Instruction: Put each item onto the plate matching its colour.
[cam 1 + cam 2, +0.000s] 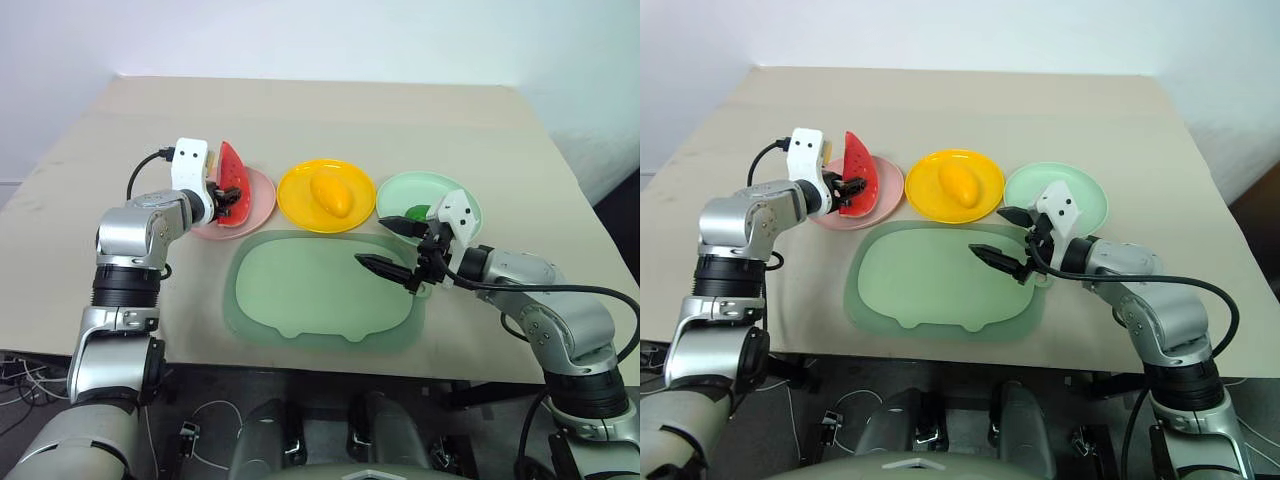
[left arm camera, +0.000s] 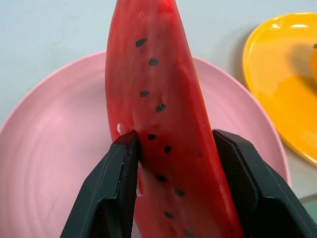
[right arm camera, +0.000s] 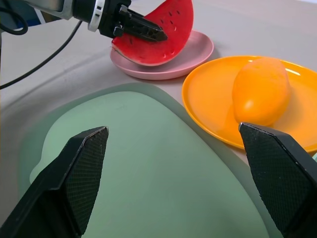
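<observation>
Wedge pinched over the pink plate; right side idle and wide open.

Left fingers point(image 2: 124, 183) are clenched on the watermelon wedge point(image 1: 231, 178) across its flat red faces, wedge upright on edge above the pink plate point(image 1: 262, 192) at the counter's left side. It looks like light, rigid, glossy plastic, so probably slippery; mid-wedge face grip seems right. Right gripper point(image 1: 392, 245) is spread wide, holding nothing, over the green mat point(image 1: 300, 290). Mango point(image 1: 331, 193) sits on the yellow plate point(image 1: 295, 190), lime point(image 1: 417, 211) on the mint plate point(image 1: 400, 190).
</observation>
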### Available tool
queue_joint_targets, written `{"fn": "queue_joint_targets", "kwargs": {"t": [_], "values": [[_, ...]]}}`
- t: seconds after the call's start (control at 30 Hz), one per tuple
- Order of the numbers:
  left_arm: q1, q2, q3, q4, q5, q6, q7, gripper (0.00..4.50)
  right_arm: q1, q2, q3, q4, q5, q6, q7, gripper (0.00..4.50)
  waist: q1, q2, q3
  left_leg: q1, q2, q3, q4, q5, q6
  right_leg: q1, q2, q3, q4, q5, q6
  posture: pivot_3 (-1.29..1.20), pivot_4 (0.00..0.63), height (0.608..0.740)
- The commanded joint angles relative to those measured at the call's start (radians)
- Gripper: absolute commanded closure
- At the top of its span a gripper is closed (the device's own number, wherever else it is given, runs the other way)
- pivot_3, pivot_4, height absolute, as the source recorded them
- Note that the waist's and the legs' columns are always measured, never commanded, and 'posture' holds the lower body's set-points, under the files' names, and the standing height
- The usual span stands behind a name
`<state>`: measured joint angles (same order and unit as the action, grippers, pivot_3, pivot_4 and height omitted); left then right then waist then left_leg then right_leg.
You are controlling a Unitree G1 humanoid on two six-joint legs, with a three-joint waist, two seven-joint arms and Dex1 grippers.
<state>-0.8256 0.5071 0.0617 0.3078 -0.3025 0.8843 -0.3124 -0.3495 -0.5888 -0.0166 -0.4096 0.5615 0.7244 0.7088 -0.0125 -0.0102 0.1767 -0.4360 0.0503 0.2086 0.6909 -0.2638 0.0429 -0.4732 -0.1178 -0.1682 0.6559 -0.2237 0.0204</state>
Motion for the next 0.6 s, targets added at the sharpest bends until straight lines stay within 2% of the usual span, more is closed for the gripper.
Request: {"fn": "queue_joint_targets", "kwargs": {"t": [0.03,0.17,0.2,0.37,0.53,0.6], "values": [[-0.02,0.006,0.016,-0.018,0.023,-0.029,-0.004,1.51,0.001,-0.015,-0.029,-0.027,-0.002,-0.022,-0.004,0.0,0.0,0.0,0.0,0.0,0.0,0.0,0.0,0.0,0.0,0.0,0.0,0.0,0.0,0.0,0.0,0.0,0.15,0.696],[-0.014,0.016,0.006,-0.038,0.04,-0.033,-0.021,0.17,0.002,-0.019,-0.03,-0.022,-0.008,-0.029,-0.005,0.0,0.002,0.0,0.0,-0.001,0.0,0.0,0.002,0.0,0.0,0.0,0.0,0.0,0.001,0.0,0.0,0.0,0.15,0.696],[-0.012,0.02,0.0,-0.042,0.049,-0.039,-0.024,0.04,0.002,-0.02,-0.03,-0.021,-0.009,-0.03,-0.005,0.0,0.002,0.0,0.0,-0.001,0.0,0.0,0.002,0.0,0.0,0.0,0.0,0.0,0.001,0.0,0.0,0.0,0.15,0.696],[0.015,0.053,0.016,-0.113,0.071,-0.06,-0.034,0.04,0.001,-0.014,-0.026,-0.022,-0.008,-0.033,-0.008,0.0,0.0,0.0,0.0,-0.001,0.0,0.0,0.003,-0.001,0.0,0.0,0.0,0.0,0.001,0.0,0.0,0.0,0.15,0.696],[0.088,0.085,0.079,-0.266,0.003,-0.051,-0.1,0.04,0.01,-0.014,-0.037,-0.03,0.003,-0.032,-0.009,0.0,0.0,0.0,0.0,-0.001,0.0,0.0,0.003,-0.001,0.0,-0.001,0.0,0.0,0.002,0.0,0.0,0.0,0.15,0.696],[0.149,0.08,0.142,-0.34,-0.066,-0.105,-0.172,0.04,0.014,-0.012,-0.044,-0.03,0.007,-0.034,-0.011,0.0,0.0,0.0,0.0,-0.001,0.0,0.0,0.003,-0.001,0.0,-0.001,-0.001,0.0,0.002,0.0,0.0,0.0,0.15,0.696]]}}
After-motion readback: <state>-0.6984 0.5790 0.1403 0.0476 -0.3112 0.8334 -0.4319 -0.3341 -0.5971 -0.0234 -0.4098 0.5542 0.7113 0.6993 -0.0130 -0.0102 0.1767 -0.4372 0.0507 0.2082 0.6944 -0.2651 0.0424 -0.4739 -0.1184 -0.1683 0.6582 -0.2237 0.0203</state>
